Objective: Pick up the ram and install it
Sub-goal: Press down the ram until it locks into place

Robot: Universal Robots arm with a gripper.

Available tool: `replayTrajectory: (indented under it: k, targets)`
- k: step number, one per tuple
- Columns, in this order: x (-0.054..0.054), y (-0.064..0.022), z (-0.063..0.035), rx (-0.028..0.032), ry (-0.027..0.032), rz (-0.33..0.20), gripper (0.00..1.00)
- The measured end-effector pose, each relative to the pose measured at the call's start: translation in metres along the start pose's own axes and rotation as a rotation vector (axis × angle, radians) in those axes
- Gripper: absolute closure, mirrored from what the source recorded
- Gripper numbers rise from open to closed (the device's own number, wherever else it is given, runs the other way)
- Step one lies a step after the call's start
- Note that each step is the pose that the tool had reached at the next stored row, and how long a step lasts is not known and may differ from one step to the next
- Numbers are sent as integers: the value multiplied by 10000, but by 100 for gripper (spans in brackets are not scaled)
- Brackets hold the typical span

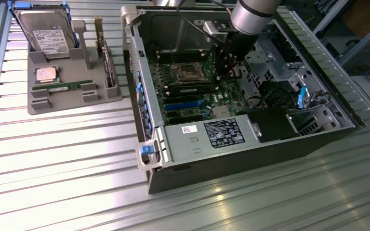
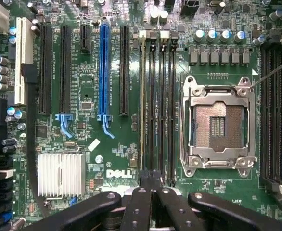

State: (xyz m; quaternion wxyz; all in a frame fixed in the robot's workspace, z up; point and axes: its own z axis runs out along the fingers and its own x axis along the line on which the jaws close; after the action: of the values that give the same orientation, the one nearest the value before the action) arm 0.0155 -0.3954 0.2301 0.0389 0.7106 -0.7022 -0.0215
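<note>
My fingers (image 2: 152,192) are clenched together, holding nothing, low over the motherboard (image 2: 112,144) inside the open computer case (image 1: 236,139). The wrist view gives me the black memory slots (image 2: 158,106) just beside the open CPU socket (image 2: 218,126), my fingertips at the slots' end (one slot seems to have a stick seated edge-on). The exterior view shows a ram (image 1: 63,86) lying flat in the grey tray (image 1: 75,96) on the surface (image 1: 63,163), well apart from me.

A lab or workshop: a ribbed aluminium worktop (image 1: 56,159) carries an opened computer case (image 1: 236,139) and a grey parts fixture (image 1: 69,91).
</note>
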Motion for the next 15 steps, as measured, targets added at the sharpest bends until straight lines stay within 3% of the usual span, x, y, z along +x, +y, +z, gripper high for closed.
replayTrajectory:
  k: [1, 3, 6, 8, 9, 12, 15]
  targets:
    - [-4, -2, 22, 7, -28, -5, 89]
    - [-1, -1, 7, 6, -3, -6, 89]
    - [3, 26, -186, 60, -9, -4, 89]
    - [1, 140, -192, 124, -26, -5, 89]
    - [0, 246, -184, 145, -43, -6, 89]
    - [-2, 465, -164, 150, -43, -5, 89]
    - [-4, 603, -148, 150, -43, -5, 89]
